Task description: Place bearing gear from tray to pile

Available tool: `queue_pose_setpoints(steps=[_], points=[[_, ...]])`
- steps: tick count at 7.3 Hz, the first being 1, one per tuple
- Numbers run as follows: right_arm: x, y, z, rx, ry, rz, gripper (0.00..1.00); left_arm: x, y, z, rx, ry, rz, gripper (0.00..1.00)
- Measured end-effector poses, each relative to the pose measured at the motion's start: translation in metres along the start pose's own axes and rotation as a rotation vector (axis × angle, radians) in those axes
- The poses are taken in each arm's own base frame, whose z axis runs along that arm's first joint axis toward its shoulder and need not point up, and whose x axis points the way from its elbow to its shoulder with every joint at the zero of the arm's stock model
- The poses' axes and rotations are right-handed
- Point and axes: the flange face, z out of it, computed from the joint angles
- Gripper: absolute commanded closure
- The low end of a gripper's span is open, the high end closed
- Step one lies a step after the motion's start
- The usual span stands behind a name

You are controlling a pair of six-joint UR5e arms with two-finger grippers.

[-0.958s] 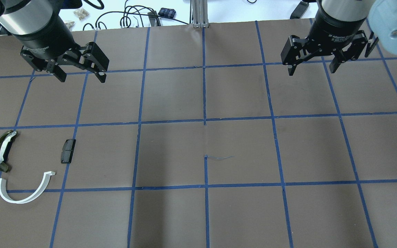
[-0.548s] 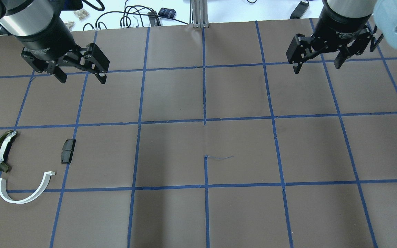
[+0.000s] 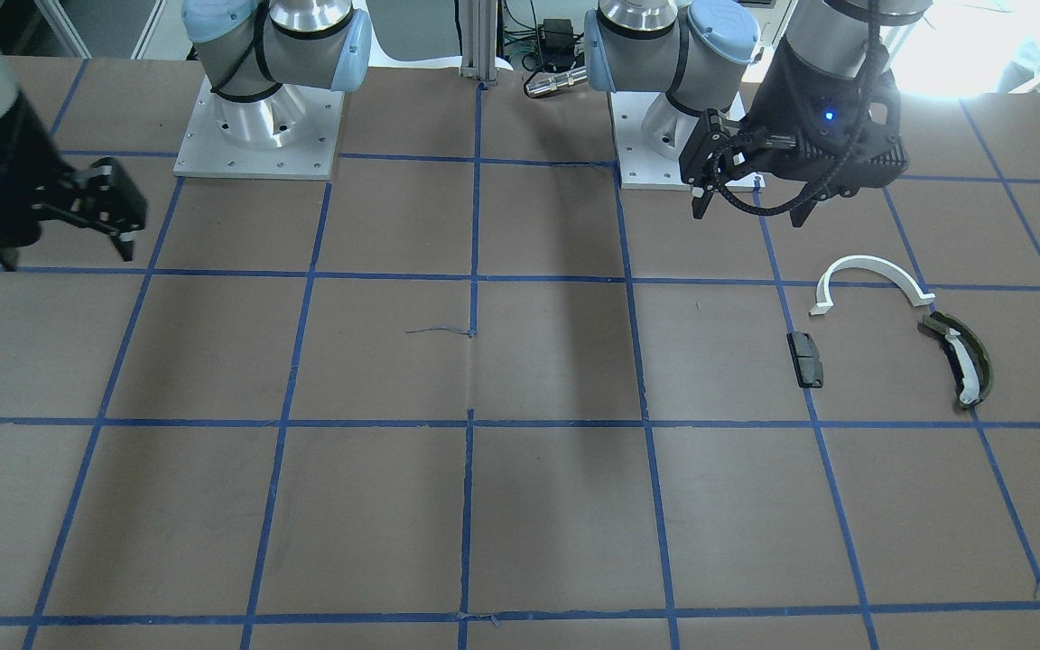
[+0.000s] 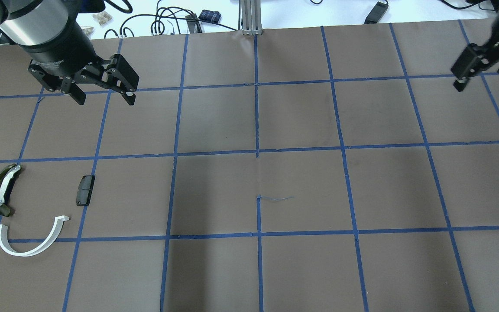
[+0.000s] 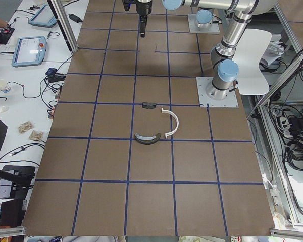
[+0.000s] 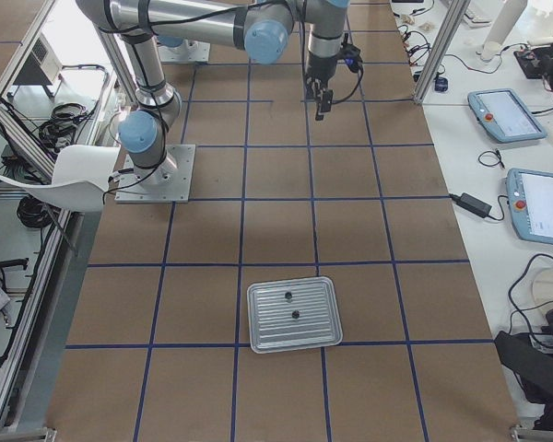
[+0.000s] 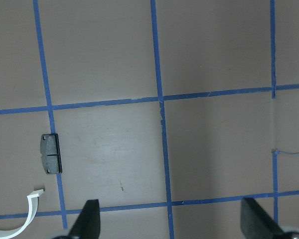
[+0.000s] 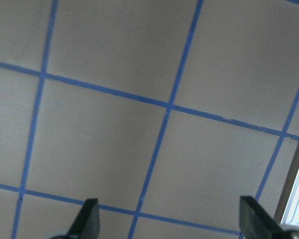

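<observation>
Left hand (image 4: 104, 98) hovers above the brown desk (image 4: 301, 117) with its blue tape grid, jaws spread wide and empty; its wrist view shows both fingers (image 7: 87, 219) far apart with only desk between. Right hand (image 4: 482, 79) sits at the overhead view's right edge, also wide open, holding nothing, over grid squares. Two small dark round bearing gears (image 6: 287, 296) lie in the silver rectangular metal tray (image 6: 318, 330), near its middle, close together but apart. The tray is flat at the desk end on the robot's right, seen from the right-side camera and the right wrist camera. The pile is at the opposite, left end: white plastic half-ring arc (image 3: 872, 263), dark olive curved piece with a white strip (image 4: 1, 190) and small black rectangular block (image 4: 85, 190). All lie flat, near each other, none touching. The block lies against a blue tape line. Left hand is at the pile's end, well apart from the tray. Between tray and pile are desk squares and a thin bluish thread-like mark (image 4: 275, 198) near centre. Off the desk are tangled black cables (image 4: 163, 24) and an aluminium post (image 4: 249, 17) on the operators' side, plus teach pendants (image 6: 507, 115) on a white bench.
</observation>
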Motion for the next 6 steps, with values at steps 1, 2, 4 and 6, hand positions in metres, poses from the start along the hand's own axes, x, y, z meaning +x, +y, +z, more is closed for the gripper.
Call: queue_pose_setpoints(steps=[1,2,4,6], points=[[0.075,0.019,0.031,0.002,-0.023,-0.060,0.00,0.000,0.000,0.000,0.000,0.000,0.000,0.00],[0.138,0.039,0.066,0.008,-0.038,-0.120,0.00,0.000,0.000,0.000,0.000,0.000,0.000,0.00],[0.235,0.070,0.151,0.008,-0.050,-0.339,0.00,0.000,0.000,0.000,0.000,0.000,0.000,0.00],[0.291,0.087,0.221,0.031,0.002,-0.668,0.00,0.000,0.000,0.000,0.000,0.000,0.000,0.00]])
